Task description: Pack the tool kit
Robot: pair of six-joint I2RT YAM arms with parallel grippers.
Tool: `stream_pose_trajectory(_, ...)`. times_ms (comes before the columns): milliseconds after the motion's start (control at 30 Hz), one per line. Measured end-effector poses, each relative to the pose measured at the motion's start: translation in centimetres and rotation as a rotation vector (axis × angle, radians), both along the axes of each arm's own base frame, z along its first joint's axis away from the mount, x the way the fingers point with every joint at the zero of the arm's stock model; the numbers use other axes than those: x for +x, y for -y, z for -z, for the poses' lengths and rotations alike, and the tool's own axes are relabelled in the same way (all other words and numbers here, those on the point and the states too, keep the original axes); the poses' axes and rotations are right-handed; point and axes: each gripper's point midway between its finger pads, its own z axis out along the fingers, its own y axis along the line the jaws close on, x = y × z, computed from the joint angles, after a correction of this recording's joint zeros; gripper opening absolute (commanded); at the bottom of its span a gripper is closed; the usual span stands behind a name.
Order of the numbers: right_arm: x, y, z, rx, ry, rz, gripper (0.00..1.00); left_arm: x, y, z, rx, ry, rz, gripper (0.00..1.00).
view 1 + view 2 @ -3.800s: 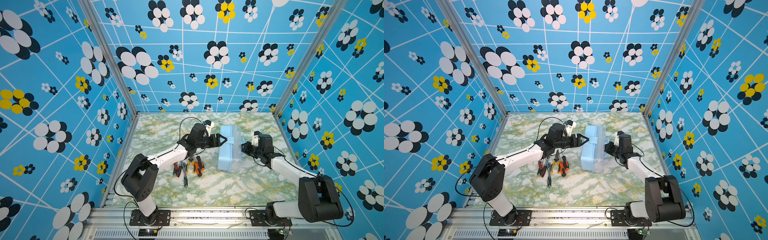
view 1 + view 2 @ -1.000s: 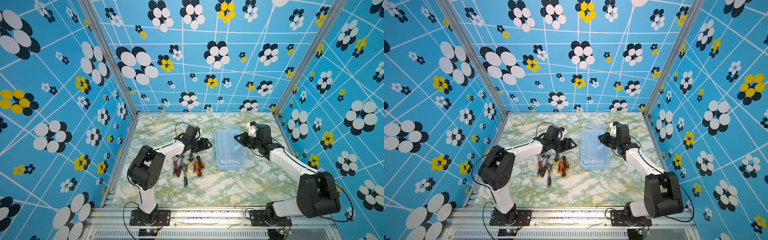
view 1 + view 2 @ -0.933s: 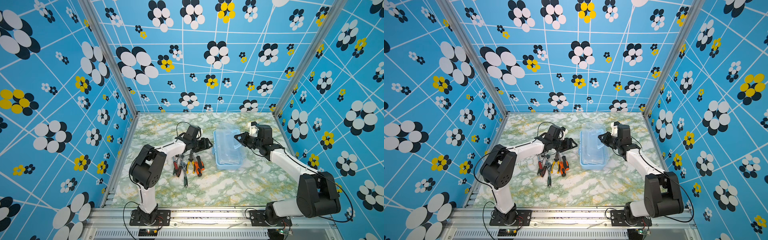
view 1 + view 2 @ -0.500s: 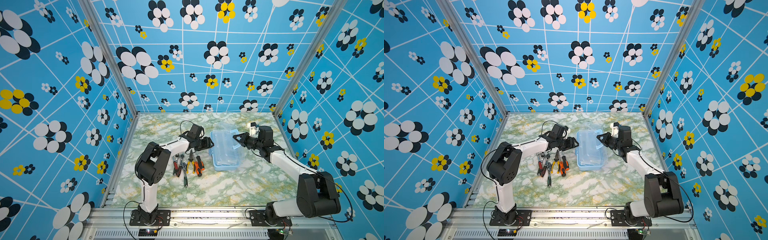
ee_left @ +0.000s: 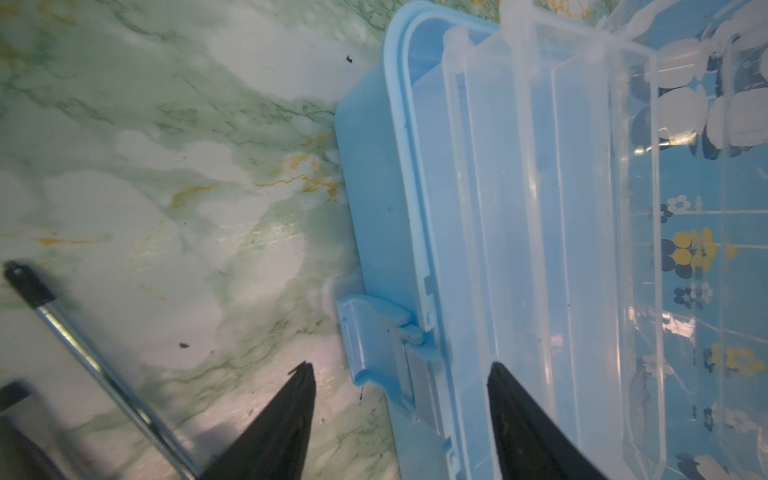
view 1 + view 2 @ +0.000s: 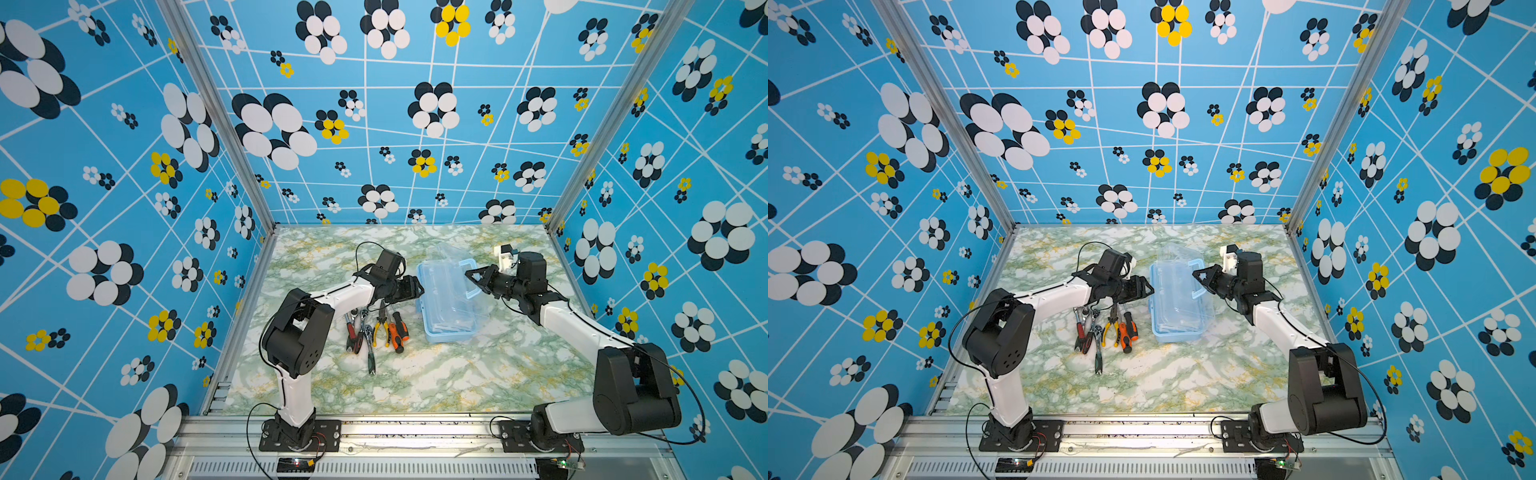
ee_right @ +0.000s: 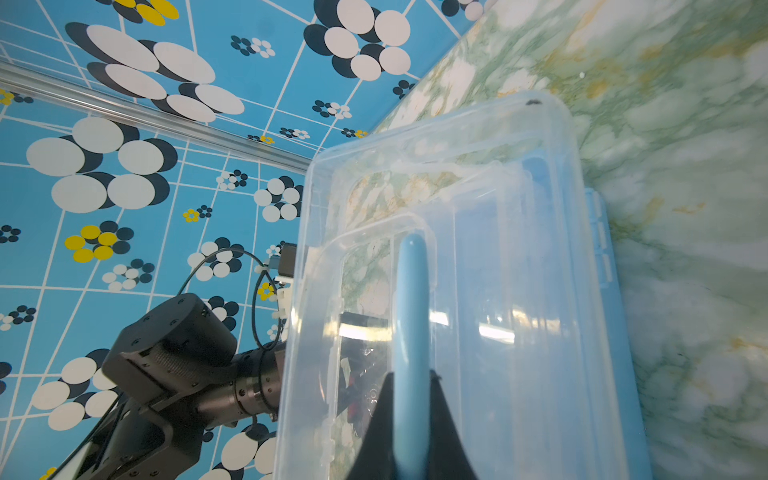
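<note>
Swinging the lid (image 7: 436, 174) fully back needs a steady box (image 5: 374, 187): your right end effector (image 7: 411, 376) pinches the blue handle (image 7: 409, 299); your left end effector (image 5: 401, 365), jaws apart, straddles its latch wall. Brace there.

Box (image 6: 451, 334) sits on the tabletop (image 6: 415, 374); pliers (image 6: 377, 332), screwdrivers (image 6: 400, 334) and wrenches (image 6: 368, 334) lie at its 8 o'clock. Left tool (image 6: 419, 287) seemingly straddles its 9 o'clock wall; right tool (image 6: 468, 274) pinches the handle (image 6: 467, 262) at 3 o'clock.
</note>
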Motion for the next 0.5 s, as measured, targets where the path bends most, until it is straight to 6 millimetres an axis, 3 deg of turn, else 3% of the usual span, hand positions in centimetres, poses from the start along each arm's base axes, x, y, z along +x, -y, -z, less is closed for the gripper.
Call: stream_pose_trajectory(500, 0.0, 0.0, 0.0, -0.001, 0.000, 0.000, 0.00, 0.0, 0.0, 1.2, 0.019, -0.029, 0.002, 0.60)
